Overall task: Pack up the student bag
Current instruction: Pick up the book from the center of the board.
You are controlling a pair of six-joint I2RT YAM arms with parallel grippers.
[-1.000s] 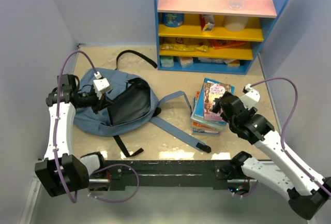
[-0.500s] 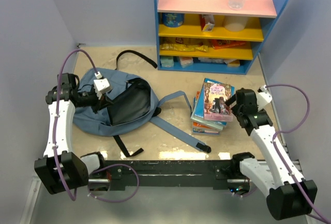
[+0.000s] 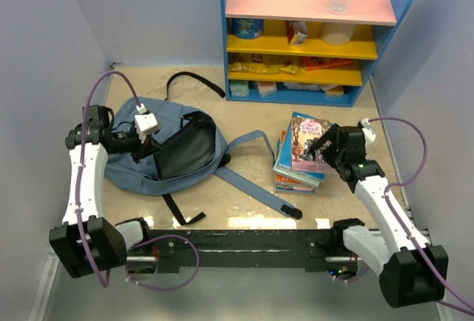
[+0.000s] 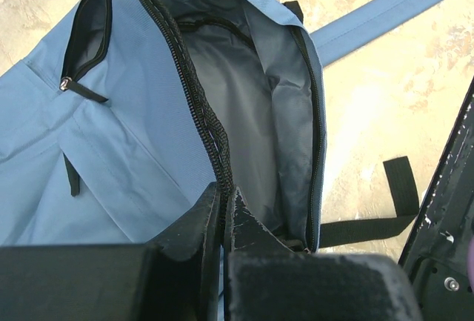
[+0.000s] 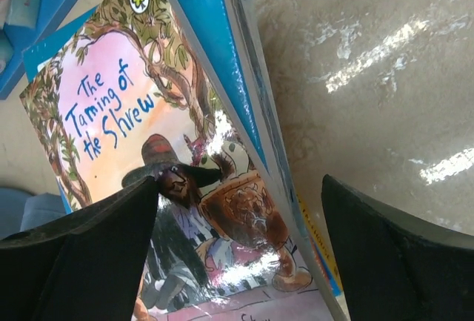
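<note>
Right now your left gripper [image 4: 224,196] is pinched shut on the bag [image 3: 159,154]. Its jaws are together on the zipper [image 4: 200,106] at the rim of the main opening. The bag lies flat on the left side of the table [image 3: 252,117], just in front of your left arm. Its mouth gapes toward the right, and the grey lining [image 4: 244,98] shows inside. A smaller pocket on the outer panel is part unzipped, with its pull [image 4: 67,84] hanging at the end of the slit. Two padded straps [image 3: 248,165] trail from the bag across the table toward the books [image 3: 296,161]. One black webbing strap [image 3: 194,80] curls behind the bag and another [image 3: 181,213] lies at its near edge.

Your right gripper [image 5: 238,184] hangs over the right side of the book stack with its jaws spread wide and nothing held. In the wrist view one finger [image 5: 89,254] sits over the glossy cover of the top book [image 5: 133,136], titled "The Taming of the Shrew". The other finger [image 5: 400,254] is over bare table past the book's edge. You cannot tell from these views whether either finger touches the cover. The stack is right of the table's middle, well apart from the bag's opening. The shelf [image 3: 223,39] stands at the back.
</note>
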